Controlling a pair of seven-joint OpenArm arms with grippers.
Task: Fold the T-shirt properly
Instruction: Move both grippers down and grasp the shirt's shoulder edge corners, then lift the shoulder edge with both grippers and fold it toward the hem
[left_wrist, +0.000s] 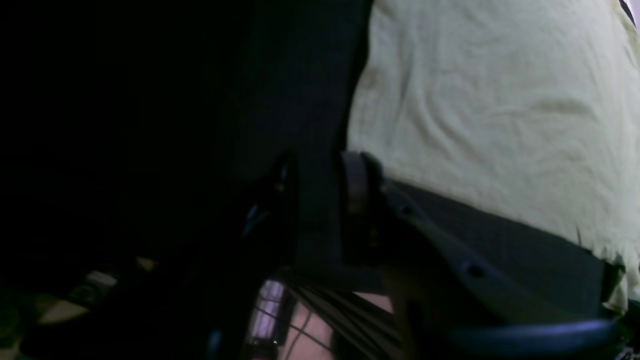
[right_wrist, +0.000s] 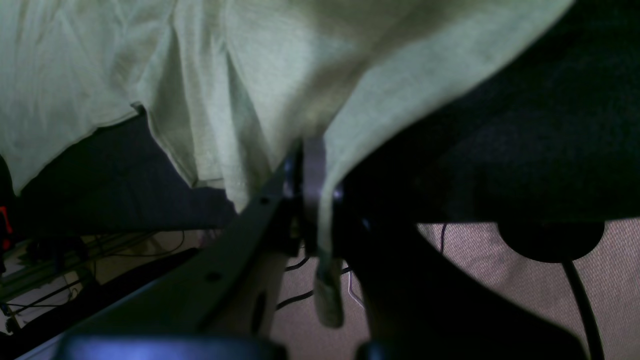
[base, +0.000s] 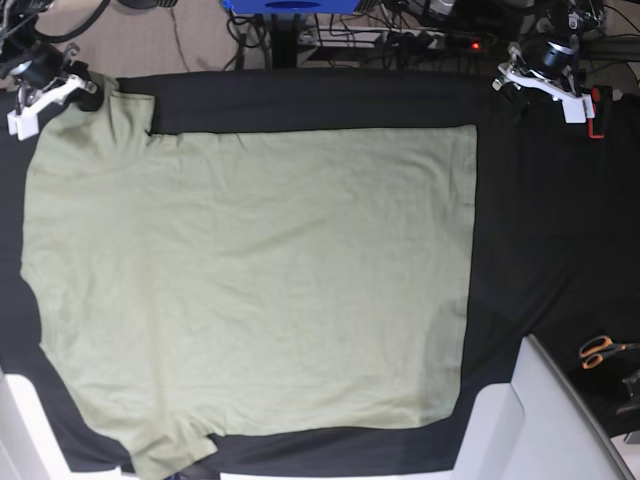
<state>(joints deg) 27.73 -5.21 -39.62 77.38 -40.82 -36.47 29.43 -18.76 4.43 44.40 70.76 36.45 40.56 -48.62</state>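
Note:
The pale green T-shirt (base: 250, 290) lies spread flat on the black cloth (base: 540, 220), its hem toward the right of the base view. My right gripper (base: 88, 90) is at the far left corner, shut on the shirt's sleeve. In the right wrist view its jaws (right_wrist: 312, 160) pinch a fold of the shirt (right_wrist: 250, 65), and a bit of fabric hangs below them. My left gripper (base: 508, 85) is at the far right, just beyond the shirt's hem corner. In the left wrist view it (left_wrist: 317, 172) is open over black cloth, beside the shirt's edge (left_wrist: 490, 100).
Orange-handled scissors (base: 600, 350) lie on the black cloth at the right. White blocks stand at the near right (base: 540, 420) and near left (base: 20, 430) corners. A red item (base: 595, 115) sits by the left arm. Cables run behind the table's far edge.

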